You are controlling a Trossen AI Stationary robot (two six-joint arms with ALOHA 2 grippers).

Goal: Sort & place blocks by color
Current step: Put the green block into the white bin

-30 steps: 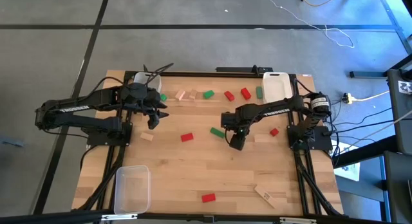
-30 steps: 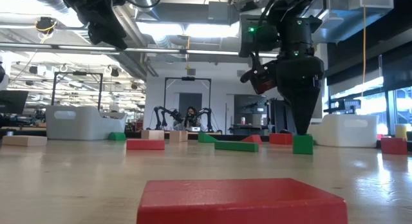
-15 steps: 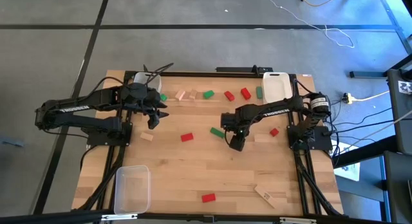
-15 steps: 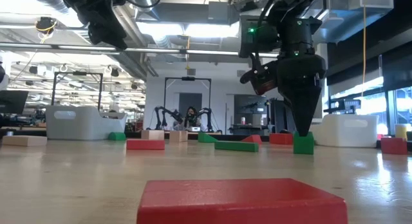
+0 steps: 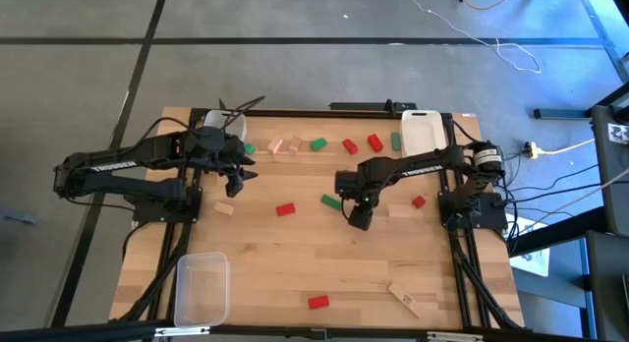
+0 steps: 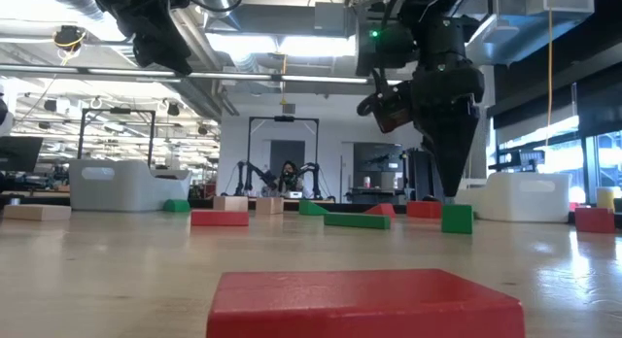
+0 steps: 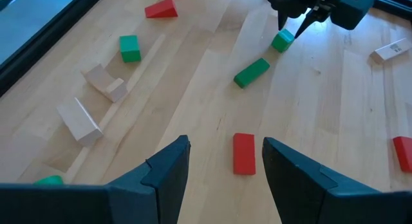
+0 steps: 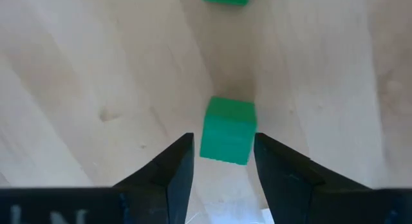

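Note:
My right gripper hangs over mid-table, fingers pointing down, open. Its tips stand just above a small green cube that rests on the table. In the right wrist view the cube shows between and beyond the two fingers, untouched. A long green block lies just to the cube's left. My left gripper hovers open, high over the far-left part of the table, near a small wooden block. Red, green and wooden blocks lie scattered about.
A row of blocks lies along the far edge between two white bins. A clear bin sits at the near left corner. A red block and a labelled wooden piece lie near the front edge.
My right gripper has risen a little from the top of the green cube and shifted slightly toward the table's left. The cube has stayed where it was on the table.

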